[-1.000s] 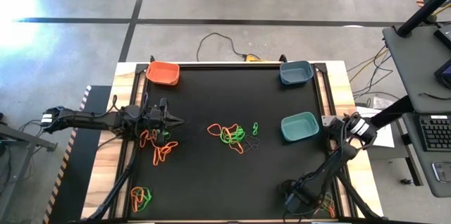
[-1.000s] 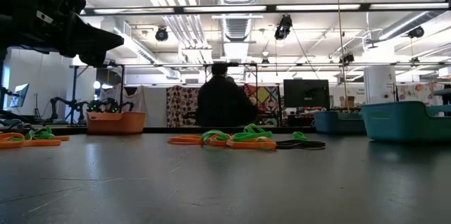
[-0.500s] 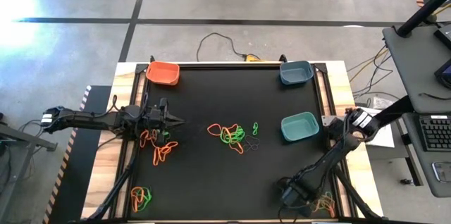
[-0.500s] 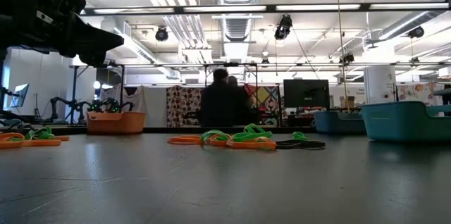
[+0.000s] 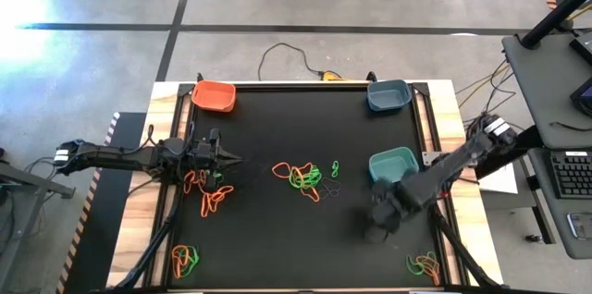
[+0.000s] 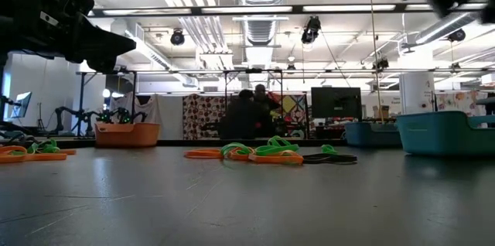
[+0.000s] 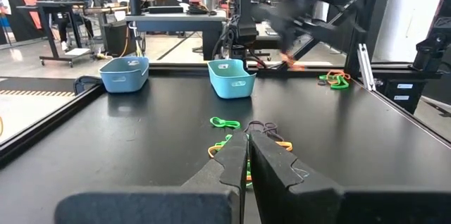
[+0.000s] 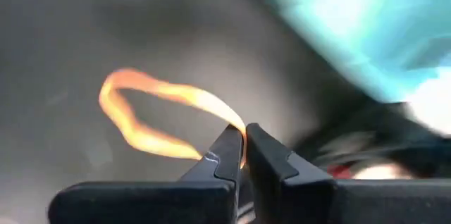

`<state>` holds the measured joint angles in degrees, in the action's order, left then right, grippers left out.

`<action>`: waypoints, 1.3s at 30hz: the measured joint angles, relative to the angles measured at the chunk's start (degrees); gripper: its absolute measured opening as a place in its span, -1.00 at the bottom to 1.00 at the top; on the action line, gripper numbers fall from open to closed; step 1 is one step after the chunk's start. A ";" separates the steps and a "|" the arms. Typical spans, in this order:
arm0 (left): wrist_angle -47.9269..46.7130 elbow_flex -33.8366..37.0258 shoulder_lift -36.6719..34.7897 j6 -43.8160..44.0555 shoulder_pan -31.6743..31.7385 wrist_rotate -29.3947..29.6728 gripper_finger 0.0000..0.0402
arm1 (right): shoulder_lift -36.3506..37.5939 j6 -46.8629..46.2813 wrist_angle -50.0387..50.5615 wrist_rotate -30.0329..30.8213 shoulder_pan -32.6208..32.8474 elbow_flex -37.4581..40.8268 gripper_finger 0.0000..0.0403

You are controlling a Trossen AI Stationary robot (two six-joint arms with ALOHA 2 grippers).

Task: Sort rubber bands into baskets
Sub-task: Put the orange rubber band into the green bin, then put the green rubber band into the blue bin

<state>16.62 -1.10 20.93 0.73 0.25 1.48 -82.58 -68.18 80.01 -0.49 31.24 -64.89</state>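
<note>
Three baskets stand on the black mat: orange (image 5: 214, 96) at the far left, blue (image 5: 388, 96) at the far right, teal (image 5: 393, 165) at mid right. Orange and green rubber bands lie in heaps: mid-table (image 5: 303, 177), left (image 5: 211, 192), near left (image 5: 185, 260) and near right (image 5: 425, 266). My right gripper (image 5: 376, 231), just on the near side of the teal basket, is shut on one orange rubber band (image 8: 151, 115). Over the table's left side, above the left heap, my left gripper (image 7: 246, 143) is shut on nothing. My right gripper pinches one end of the orange band's loop (image 8: 236, 127) between its two fingertips. The rest of the loop stands out beyond the fingertips as an open oval. The picture is blurred, and I cannot tell whether the band hangs clear of the mat.
Raised rails edge the mat, with wooden strips (image 5: 450, 128) outside them at left and right. People stand in the room beyond the far edge (image 6: 251, 114). Bare mat lies between the middle heap and the teal basket.
My right gripper has left the near-right heap, risen, and swung fast toward the teal basket, away from the near right corner. That heap, covered by the arm before, now lies in plain sight. In the low view the arm has come in at the top right.
</note>
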 joint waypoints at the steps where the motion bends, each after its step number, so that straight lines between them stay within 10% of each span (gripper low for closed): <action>1: 0.01 0.00 0.00 0.01 0.00 0.02 -0.99 | 1.15 0.40 3.54 2.41 -1.55 -0.09 -0.95; 9: 0.05 0.00 0.03 0.00 0.00 0.01 -0.99 | 10.34 9.23 2.23 19.67 -13.35 4.15 -0.95; 24: 0.00 0.00 0.16 0.00 0.00 0.01 -0.99 | 6.69 18.64 -10.24 10.92 -27.30 17.14 -0.91; 39: 0.02 0.00 0.15 -0.01 0.00 0.02 -0.99 | 1.55 11.01 1.00 7.63 -24.46 4.62 -0.15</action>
<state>16.64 -1.10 21.08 0.71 0.25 1.49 -81.03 -57.17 81.00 7.14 6.78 -60.27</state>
